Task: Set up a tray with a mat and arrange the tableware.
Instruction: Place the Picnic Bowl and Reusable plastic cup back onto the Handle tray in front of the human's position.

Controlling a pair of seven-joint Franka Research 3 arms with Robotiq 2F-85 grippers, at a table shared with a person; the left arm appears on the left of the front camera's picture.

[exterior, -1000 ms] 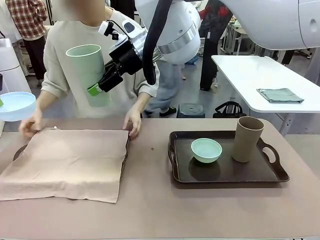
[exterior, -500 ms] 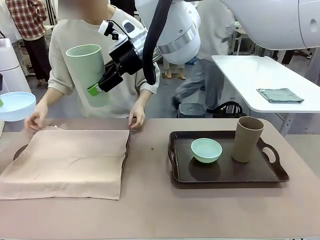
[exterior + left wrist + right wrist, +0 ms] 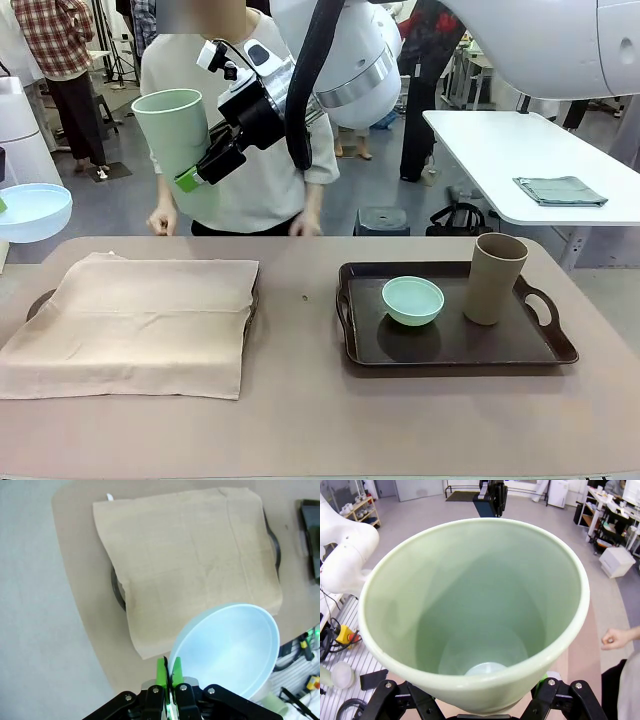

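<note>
Holding aloft — left fingers (image 3: 161, 671) pinch pale blue bowl (image 3: 230, 645) | right fingers (image 3: 188, 181) grip light green cup (image 3: 172, 135)

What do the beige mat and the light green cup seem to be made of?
The mat: woven cloth, perhaps linen or cotton, matte; it shows fold creases and limp edges. The light green cup: probably matte plastic, smooth, evenly coloured, with a soft sheen; ceramic cannot be excluded.

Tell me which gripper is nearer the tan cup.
Right gripper: raised left of the tan cup, holding the green cup. Left gripper: farther left, pinching the blue bowl.
</note>
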